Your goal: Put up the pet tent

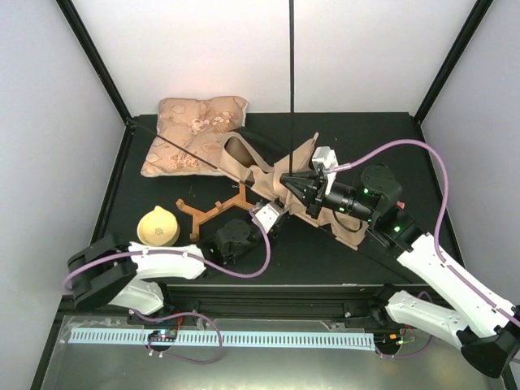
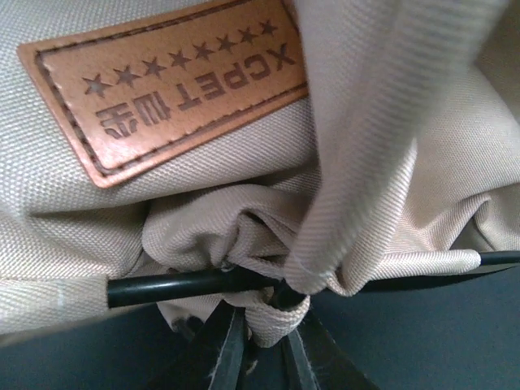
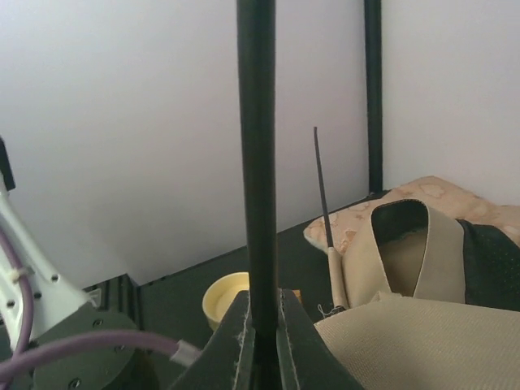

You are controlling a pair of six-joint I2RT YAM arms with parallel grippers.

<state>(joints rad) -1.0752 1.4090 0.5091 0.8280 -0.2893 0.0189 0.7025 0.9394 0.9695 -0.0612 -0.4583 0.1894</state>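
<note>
The pet tent [image 1: 280,172], tan canvas with black lining, lies crumpled mid-table. My right gripper [image 1: 297,185] is held above it, shut on a thin black pole [image 1: 291,81] that rises steeply; the right wrist view shows that pole [image 3: 256,162] clamped between my right gripper's [image 3: 262,313] fingers. My left gripper [image 1: 262,213] is at the tent's near edge. The left wrist view shows my left gripper [image 2: 264,329] closed around a tan webbing loop [image 2: 280,323] where another black pole [image 2: 179,286] passes. A brown leather label [image 2: 175,81] sits above it.
A floral cushion [image 1: 195,134] lies at the back left with a second pole [image 1: 179,146] slanting across it. A yellow bowl [image 1: 158,226] and a brown wooden cross piece [image 1: 215,210] sit left of my left gripper. Black frame posts [image 1: 93,57] stand at the table's corners.
</note>
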